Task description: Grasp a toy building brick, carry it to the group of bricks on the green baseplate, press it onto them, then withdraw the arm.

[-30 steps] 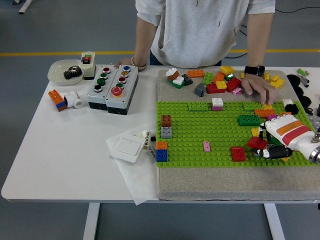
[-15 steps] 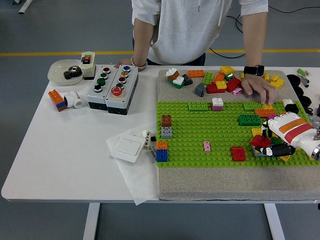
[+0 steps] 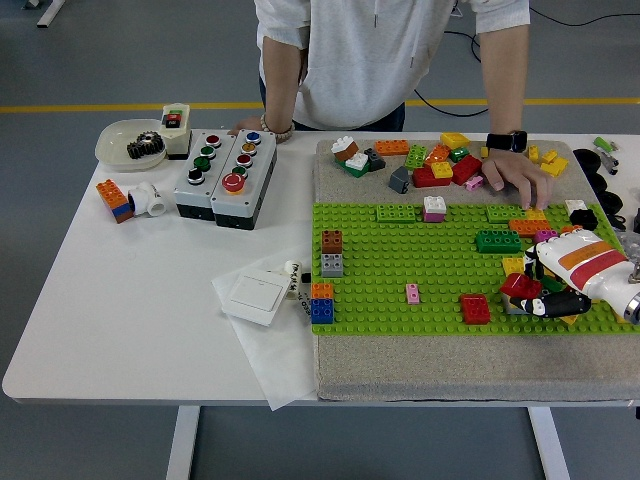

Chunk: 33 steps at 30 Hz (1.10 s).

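Head view is showing a white table (image 3: 120, 330) standing on a grey floor crossed by a yellow line (image 3: 120, 107), with a person (image 3: 390, 60) standing at the far side. Lying on the table's right half is a grey mat (image 3: 420, 375), and on it the green baseplate (image 3: 410, 262) is carrying scattered bricks: an orange-and-blue stack (image 3: 323, 302) near its left edge, a brown-and-grey stack (image 3: 332, 251) above that, a small pink brick (image 3: 413, 293), a flat red brick (image 3: 476, 308), and a dark green brick (image 3: 498, 240). A loose pile of bricks (image 3: 425, 160) is sitting on the mat beyond the baseplate, and the person's hand (image 3: 520, 175) is resting at the pile's right end. On the table's left half two push-button boxes (image 3: 225, 175), a bowl holding a gear (image 3: 130, 145), an orange-and-blue block beside a white fitting (image 3: 130, 198), and a white switch plate on paper (image 3: 255, 295) are lying. No writing is proving readable to me. My right hand (image 3: 555, 285), white with an orange band, is reaching in from the right edge over the baseplate's right end; its fingers are curling around a red brick (image 3: 519, 287), which is being held tilted just above the cluster of bricks there, just right of the flat red brick.
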Available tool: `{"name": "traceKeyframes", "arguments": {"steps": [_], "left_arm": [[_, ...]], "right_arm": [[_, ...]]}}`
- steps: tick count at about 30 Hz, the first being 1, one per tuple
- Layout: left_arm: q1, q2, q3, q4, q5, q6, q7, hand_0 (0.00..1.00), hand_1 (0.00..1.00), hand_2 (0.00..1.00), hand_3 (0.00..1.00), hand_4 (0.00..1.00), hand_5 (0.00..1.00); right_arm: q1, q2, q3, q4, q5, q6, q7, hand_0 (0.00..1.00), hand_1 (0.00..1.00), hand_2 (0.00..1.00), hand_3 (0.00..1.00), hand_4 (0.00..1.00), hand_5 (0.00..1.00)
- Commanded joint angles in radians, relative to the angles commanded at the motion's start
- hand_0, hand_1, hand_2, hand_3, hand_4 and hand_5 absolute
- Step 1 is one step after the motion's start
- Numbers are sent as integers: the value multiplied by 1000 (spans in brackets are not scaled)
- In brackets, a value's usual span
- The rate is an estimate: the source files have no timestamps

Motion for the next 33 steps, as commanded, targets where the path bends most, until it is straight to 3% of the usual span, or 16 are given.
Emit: {"name": "traceKeyframes", "arguments": {"steps": [33], "left_arm": [[-1, 1, -4, 0, 7, -1, 2, 750, 740, 730, 585, 612, 645]], "right_arm": [[-3, -7, 9, 22, 29, 32, 21, 125, 390, 523, 478, 868, 496]]}}
